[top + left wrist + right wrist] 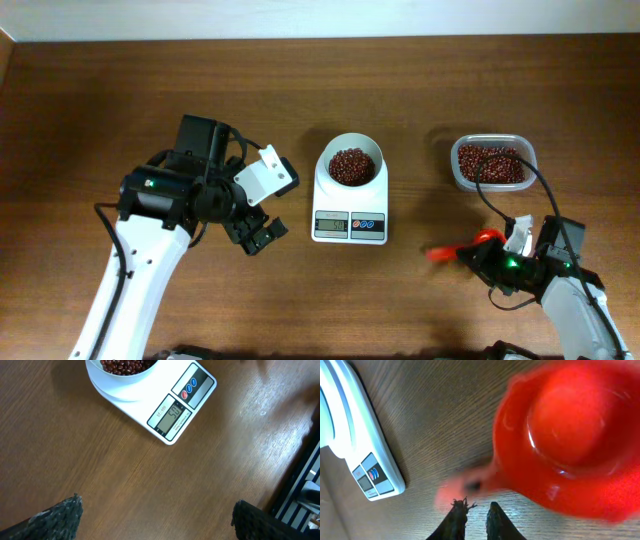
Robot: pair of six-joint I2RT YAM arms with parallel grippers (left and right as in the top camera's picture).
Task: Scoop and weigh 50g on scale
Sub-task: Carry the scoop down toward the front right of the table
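Note:
The white scale (350,212) stands mid-table, and its round bowl (351,150) holds a heap of dark red-brown beans (351,166). The left wrist view shows the scale (175,407) ahead of my left gripper (157,520) (258,232), which is wide open over bare wood, left of the scale. My right gripper (477,510) sits low at the front right (478,260), its jaws a narrow gap apart just letting go of a red scoop's handle. The scoop (570,435), blurred, lies just beyond the fingertips, its handle (440,252) pointing left.
A clear plastic tub (455,165) with more beans (492,163) stands at the back right, behind my right arm. The scale's front corner (370,470) shows to the left of the right gripper. A cable runs from the tub side down to the right wrist.

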